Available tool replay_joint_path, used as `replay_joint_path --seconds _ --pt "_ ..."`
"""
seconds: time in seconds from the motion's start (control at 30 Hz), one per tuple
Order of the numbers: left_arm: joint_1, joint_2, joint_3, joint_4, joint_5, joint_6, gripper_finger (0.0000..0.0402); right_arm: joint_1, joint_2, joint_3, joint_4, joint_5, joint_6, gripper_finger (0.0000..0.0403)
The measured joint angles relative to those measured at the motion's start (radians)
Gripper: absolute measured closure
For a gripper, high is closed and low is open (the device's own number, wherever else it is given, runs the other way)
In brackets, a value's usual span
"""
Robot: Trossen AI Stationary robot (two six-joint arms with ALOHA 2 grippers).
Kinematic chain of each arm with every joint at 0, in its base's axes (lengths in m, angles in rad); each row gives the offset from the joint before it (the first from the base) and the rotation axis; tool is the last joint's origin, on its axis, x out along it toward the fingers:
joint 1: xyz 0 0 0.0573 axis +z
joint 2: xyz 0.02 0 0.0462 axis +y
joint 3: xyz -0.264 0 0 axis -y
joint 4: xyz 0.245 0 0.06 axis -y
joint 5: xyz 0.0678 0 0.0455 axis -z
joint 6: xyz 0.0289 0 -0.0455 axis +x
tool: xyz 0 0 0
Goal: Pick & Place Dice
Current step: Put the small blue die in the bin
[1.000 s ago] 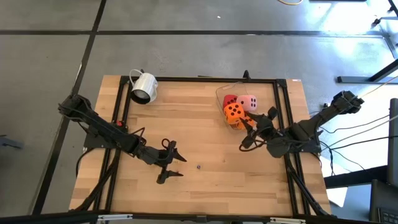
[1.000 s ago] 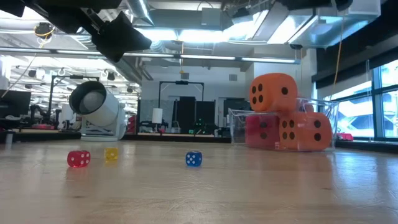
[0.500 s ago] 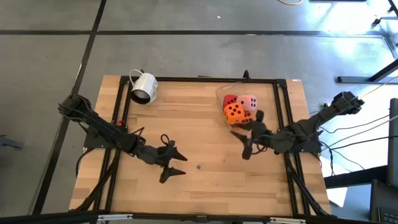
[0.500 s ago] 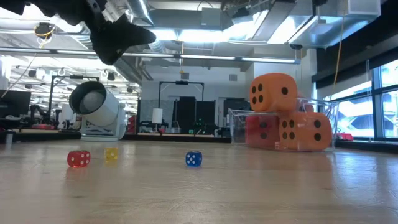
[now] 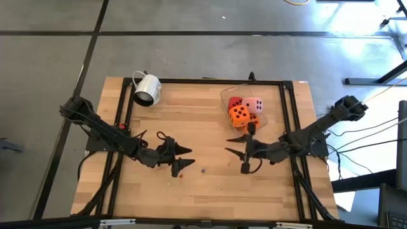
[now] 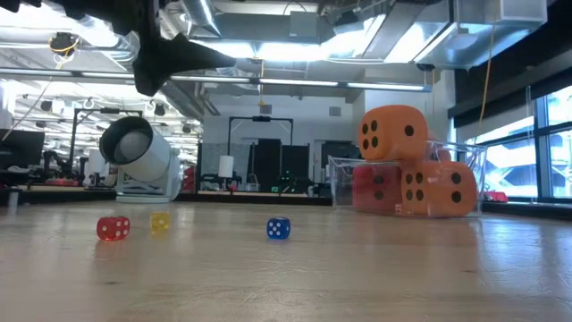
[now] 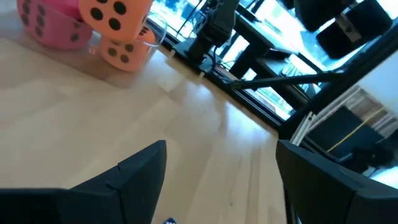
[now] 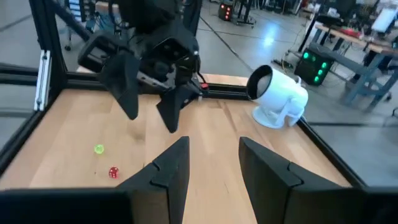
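Note:
Four soft dice sit stacked in a clear box (image 5: 226,94) at the table's far right: pink (image 5: 255,105), red (image 5: 234,101), orange (image 5: 239,114) on top, and a second orange (image 5: 252,121). In the low view the top orange die (image 6: 393,134) rests on the lower orange (image 6: 440,189) and the red (image 6: 374,189); the pink one is hidden. My left gripper (image 5: 186,161) hangs open over the table's middle, also seen in its wrist view (image 7: 221,162). My right gripper (image 5: 234,154) is open (image 8: 214,149), facing it, in front of the box.
A white lamp stands at the far left. Tiny dice lie on the wood: red (image 6: 113,228), yellow (image 6: 160,222) and blue (image 6: 278,229), below and beside the left gripper. A black frame (image 5: 191,81) borders the table.
My right gripper has swung away from the box of dice toward the table's left and near edge, staying open. My left gripper has shifted a little toward the right and turned. The dice have not moved.

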Motion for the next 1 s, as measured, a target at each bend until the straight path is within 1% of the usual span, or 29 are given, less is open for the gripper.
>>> replay_joint_path --seconds 0.13,0.17,0.27,0.33,0.43,0.53,0.6,0.7,0.83,0.9,1.0 --pt "0.000 0.000 0.000 0.000 0.001 0.082 0.0107 0.000 0.076 0.000 0.147 -0.003 -0.093 0.0264" --pt "0.000 0.000 0.000 0.000 0.001 0.108 0.0107 -0.001 0.097 0.000 0.191 -0.017 -0.122 0.0264" --pt "-0.001 0.000 0.000 0.000 0.012 0.203 0.0107 -0.010 0.153 0.000 0.304 -0.106 -0.195 0.0264" --pt "-0.001 0.000 0.000 0.000 0.035 0.263 0.0107 -0.019 0.184 0.000 0.371 -0.166 -0.213 0.0264" --pt "-0.002 0.000 0.000 0.000 0.066 0.330 0.0107 -0.032 0.219 0.000 0.454 -0.218 -0.191 0.0264" --pt "-0.002 0.000 0.000 0.000 0.106 0.368 0.0107 -0.040 0.236 0.000 0.510 -0.259 -0.146 0.0264" --pt "-0.002 0.000 0.000 0.000 0.131 0.379 0.0107 -0.044 0.240 0.000 0.553 -0.308 -0.110 0.0264" --pt "-0.002 0.000 0.000 0.000 0.154 0.394 0.0107 -0.046 0.241 0.000 0.610 -0.423 -0.083 0.0264" --pt "-0.002 0.000 0.000 0.000 0.150 0.391 0.0107 -0.045 0.241 0.000 0.689 -0.577 -0.076 0.0264" --pt "-0.002 0.000 0.000 0.000 0.154 0.382 0.0107 -0.045 0.241 0.000 0.725 -0.618 -0.054 0.0264" --pt "-0.003 0.000 0.000 0.000 0.165 0.382 0.0107 -0.045 0.241 0.000 0.731 -0.632 -0.020 0.0264"
